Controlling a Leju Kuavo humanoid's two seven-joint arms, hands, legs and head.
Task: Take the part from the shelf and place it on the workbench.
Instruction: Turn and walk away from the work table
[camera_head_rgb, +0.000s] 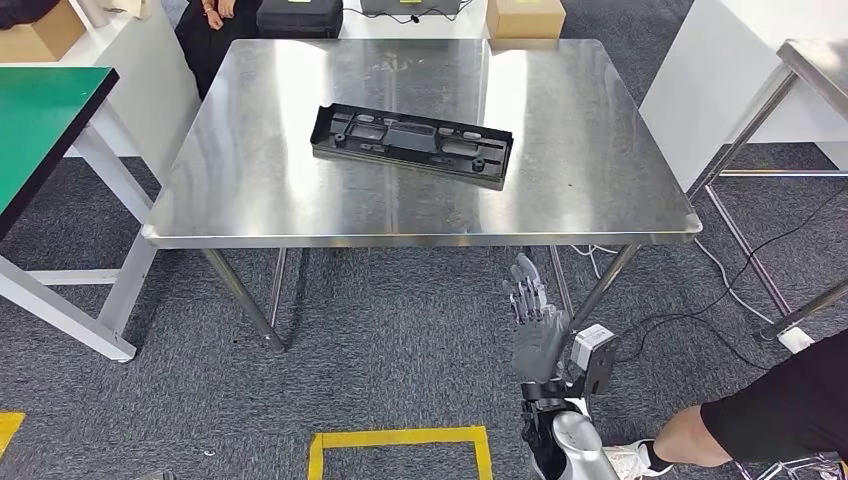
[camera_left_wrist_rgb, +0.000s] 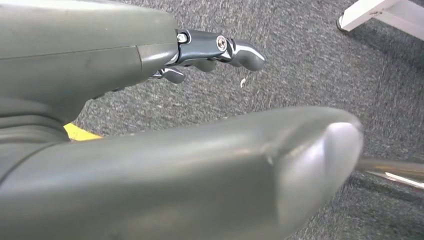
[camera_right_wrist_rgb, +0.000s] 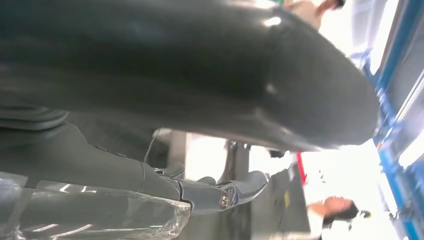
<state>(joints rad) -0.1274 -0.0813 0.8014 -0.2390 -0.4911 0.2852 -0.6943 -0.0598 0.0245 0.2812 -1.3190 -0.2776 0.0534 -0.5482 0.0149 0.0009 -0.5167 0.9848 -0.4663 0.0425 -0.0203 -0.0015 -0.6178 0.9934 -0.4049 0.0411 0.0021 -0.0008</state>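
Part (camera_head_rgb: 412, 145) in black plastic, long and shallow like a tray, lies flat on the steel desk (camera_head_rgb: 250, 200) near its middle, set a little askew to the desk's edges and touching neither hand. By the look of it, the placing step is already done — the piece is down on the workbench, and what remains is for the arms to draw clear.

Right hand (camera_head_rgb: 533, 318) hangs below the desk's front edge, over the grey carpet, its fingers (camera_head_rgb: 522, 292) straight, slightly apart and holding nothing; the right wrist view agrees, showing the dark fingers (camera_right_wrist_rgb: 235, 190) extended with nothing between them and the thumb. Left hand (camera_left_wrist_rgb: 150, 150) is seen in the left wrist view, down over the carpet near a strip of yellow floor tape (camera_left_wrist_rgb: 80, 133); its thick grey thumb (camera_left_wrist_rgb: 280, 165) stands apart from the darker fingers (camera_left_wrist_rgb: 220, 50), and nothing sits in the grasp.

A person's leg (camera_head_rgb: 700, 432) and white shoe stand just beside the right arm, close to cables trailing across the floor under the next bench.

Any next move calls for little more than keeping both arms low and away from the desk's edge — and minding the bystander at the robot's right.
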